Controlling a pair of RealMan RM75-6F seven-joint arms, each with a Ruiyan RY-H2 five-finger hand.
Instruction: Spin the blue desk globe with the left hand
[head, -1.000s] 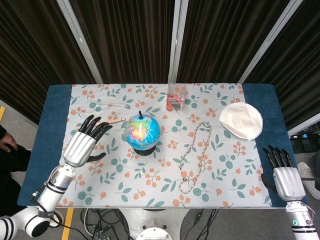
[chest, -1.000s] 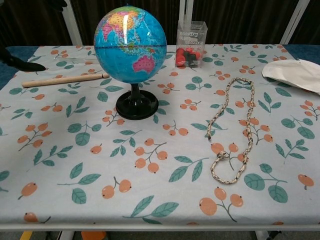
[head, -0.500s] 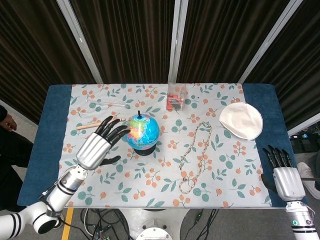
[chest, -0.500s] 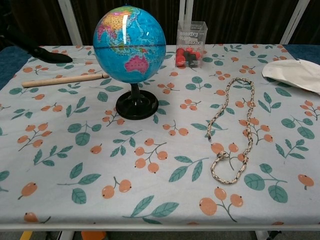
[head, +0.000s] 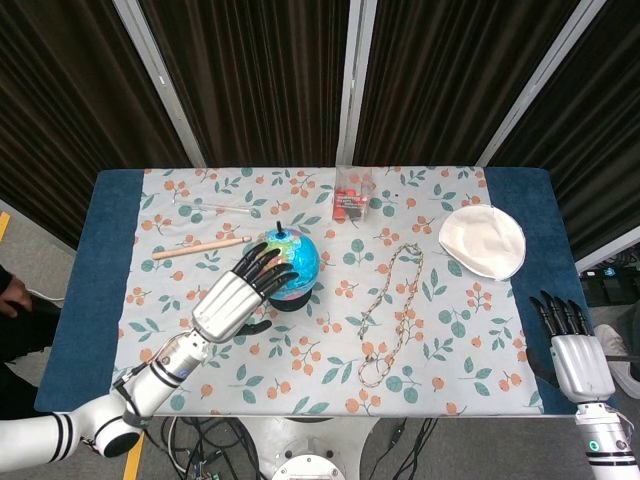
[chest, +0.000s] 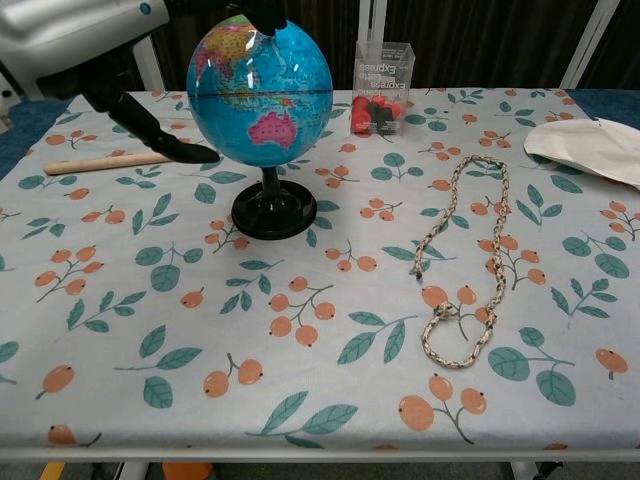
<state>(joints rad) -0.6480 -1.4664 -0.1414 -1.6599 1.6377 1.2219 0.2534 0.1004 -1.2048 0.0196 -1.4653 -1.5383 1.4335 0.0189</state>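
The blue desk globe (head: 299, 259) stands upright on its black base (chest: 273, 212) at the middle of the floral tablecloth; its sphere (chest: 262, 92) shows Asia and Australia in the chest view. My left hand (head: 238, 297) reaches in from the left with fingers spread, and the fingertips (head: 270, 264) lie over the globe's upper left side. In the chest view the dark fingertips (chest: 266, 12) sit at the globe's top and the thumb (chest: 160, 135) points at its left flank. My right hand (head: 574, 352) is open by the table's front right corner.
A wooden stick (head: 200, 247) lies left of the globe. Behind the globe stands a clear box (chest: 382, 88) with red and black pieces. A looped rope (chest: 465, 260) lies to the right, and a white cloth (head: 483, 241) lies at the far right.
My left hand has moved right and slightly back from the table's left side onto the globe. The right hand has stayed put.
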